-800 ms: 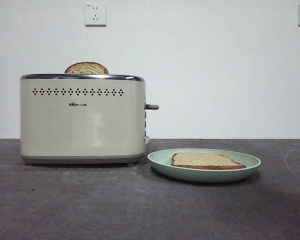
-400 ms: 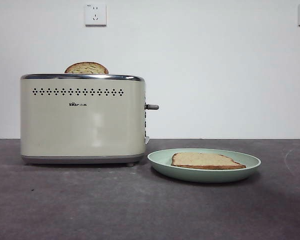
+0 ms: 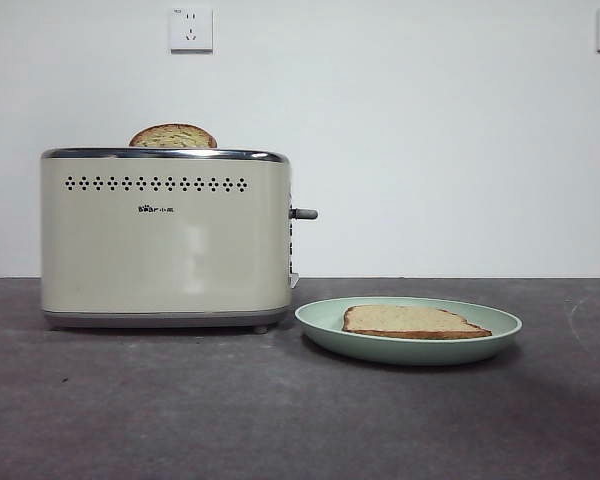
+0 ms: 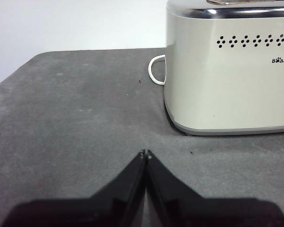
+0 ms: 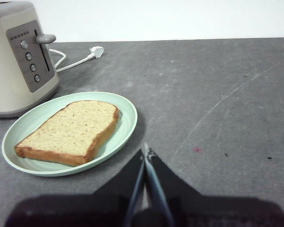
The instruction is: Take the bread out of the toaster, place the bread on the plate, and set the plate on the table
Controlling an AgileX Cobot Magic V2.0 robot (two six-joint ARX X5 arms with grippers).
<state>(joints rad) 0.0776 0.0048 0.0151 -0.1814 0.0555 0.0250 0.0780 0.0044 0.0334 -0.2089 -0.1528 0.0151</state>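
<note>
front: I see the bread [image 3: 416,321] lying flat in the plate [image 3: 320,318], and the plate resting on the table [image 3: 180,410] just beside the toaster [image 3: 165,240], on its lever side. A darker slice [image 3: 173,136] pokes out of the toaster's top. No arm in this view.
left wrist: left gripper [image 4: 145,153] low over bare table, near the toaster's base at the cord end, jaws pressed together, holding nothing.
right wrist: right gripper [image 5: 145,150] just off the plate's rim, jaws pressed together, empty. Bread sits mid-plate, untouched.
step: I judge all three steps done, both arms parked.
next: nothing to grasp, I'd hold clear of the plate.
</note>
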